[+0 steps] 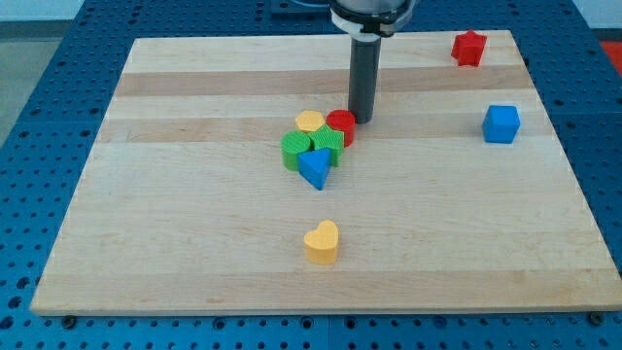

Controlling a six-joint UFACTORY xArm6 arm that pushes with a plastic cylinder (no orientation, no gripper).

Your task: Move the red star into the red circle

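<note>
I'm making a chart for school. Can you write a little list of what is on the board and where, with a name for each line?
tip: my tip beside the red circle, on its right in the view
red star: top right corner, alone
red circle: centre cluster
cluster mates: yellow block, two green blocks, blue triangle
blue cube: right side
yellow heart: bottom middle
board: wooden

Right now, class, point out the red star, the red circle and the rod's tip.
red star [468,47], camera view, its top face.
red circle [341,121], camera view, its top face.
my tip [362,118], camera view, rod's lower end beside the red circle.
</note>
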